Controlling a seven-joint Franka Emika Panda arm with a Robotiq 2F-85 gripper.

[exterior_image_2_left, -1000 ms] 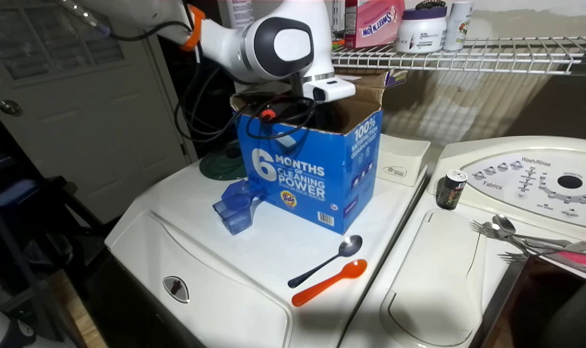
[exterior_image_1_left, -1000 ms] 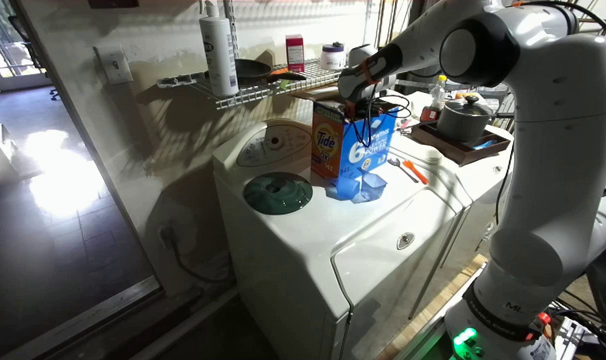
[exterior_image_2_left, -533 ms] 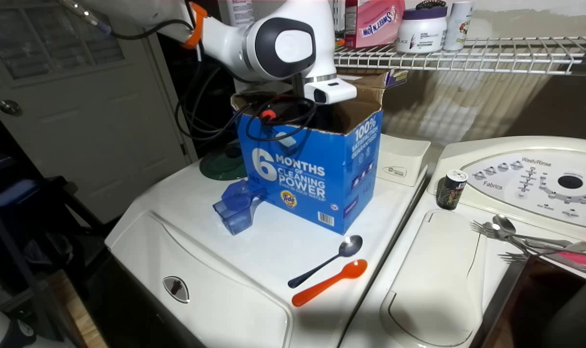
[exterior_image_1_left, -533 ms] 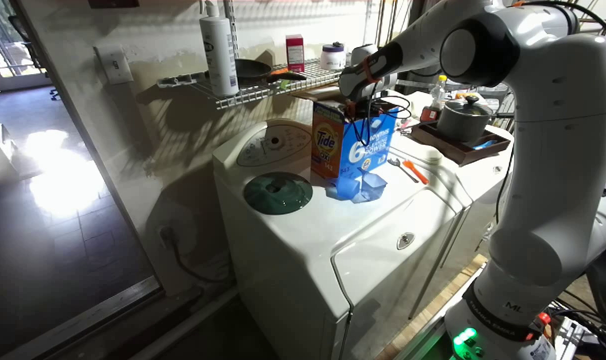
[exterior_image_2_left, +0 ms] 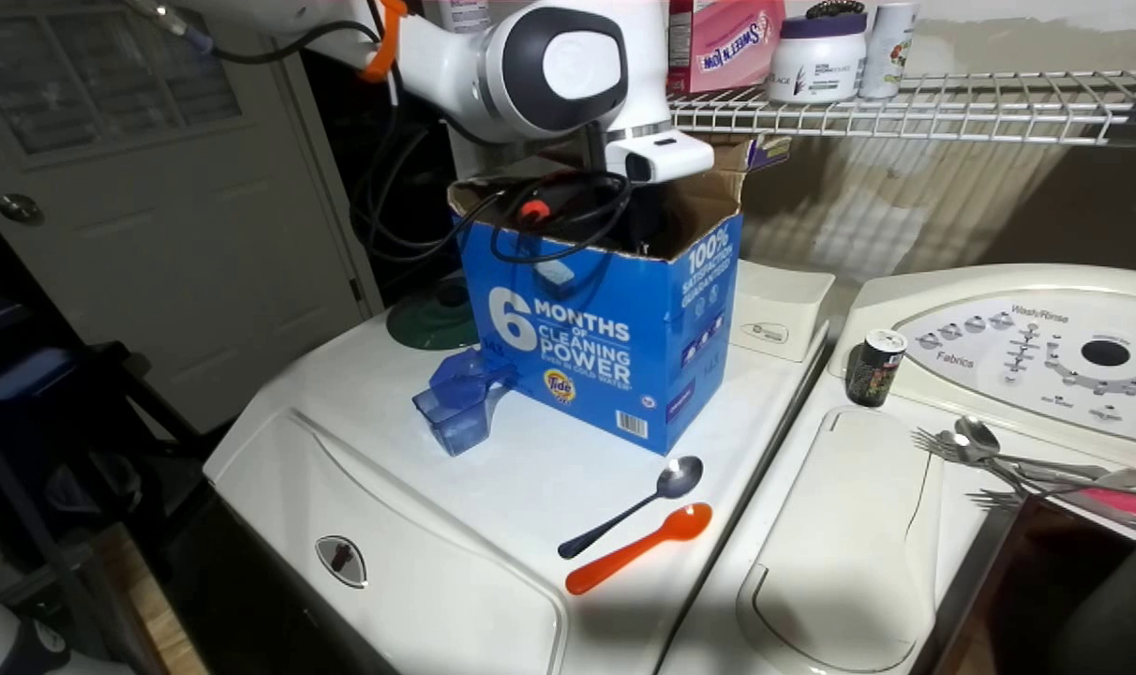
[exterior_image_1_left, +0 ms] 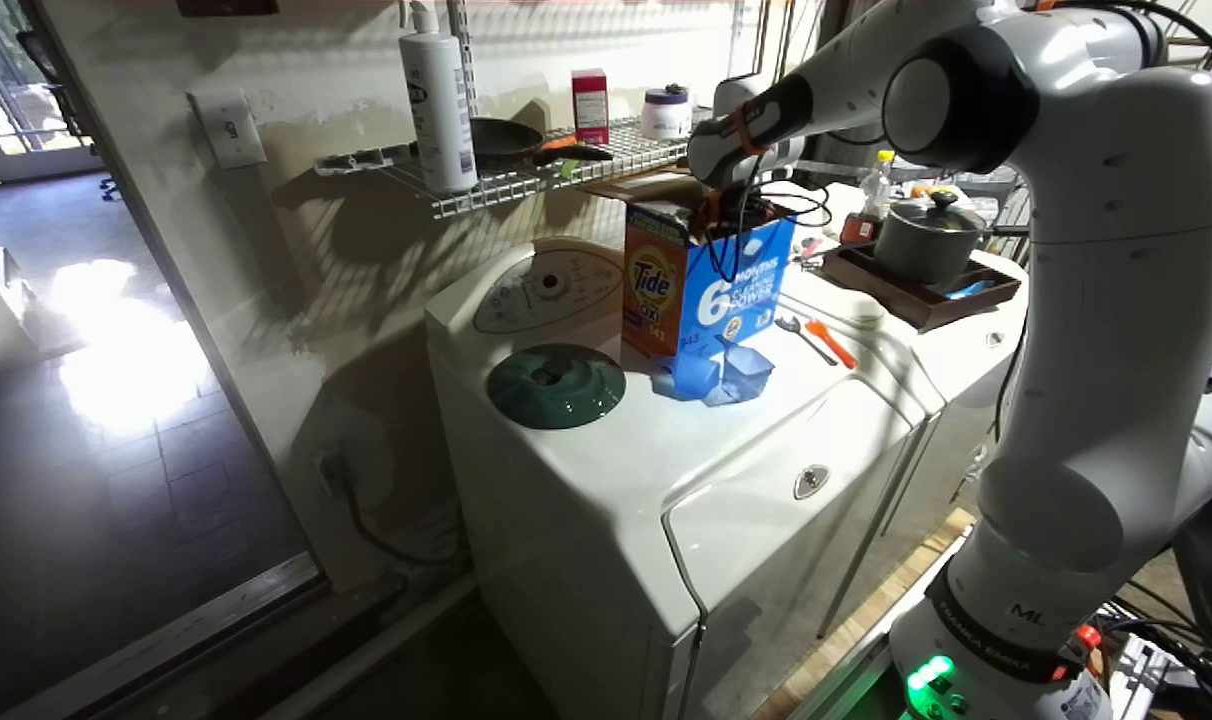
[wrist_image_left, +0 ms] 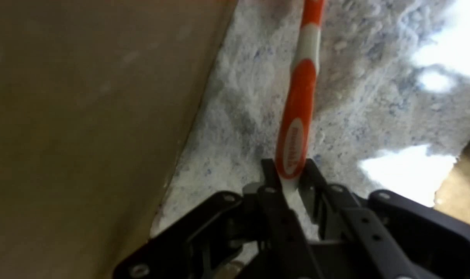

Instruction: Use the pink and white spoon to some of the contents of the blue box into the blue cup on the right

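Franka Emika Panda arm [exterior_image_1_left: 1116,330], base [exterior_image_1_left: 1001,645] standing beyond the front edge of the laundry machine [exterior_image_1_left: 636,470], lower links [exterior_image_1_left: 1086,480] rising upright, elbow [exterior_image_1_left: 966,100] bent high, forearm [exterior_image_1_left: 851,75] slanting down to a low wrist [exterior_image_2_left: 563,75], black Robotiq gripper [wrist_image_left: 292,174] with two fingertips [wrist_image_left: 314,176] close together in a narrow pinch

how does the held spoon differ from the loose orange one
The held spoon is red-orange and white with an oval label; the orange spoon is all orange. The held spoon is gripped by the tool inside the blue box; the orange spoon lies outside on the white machine. Both have slim handles.
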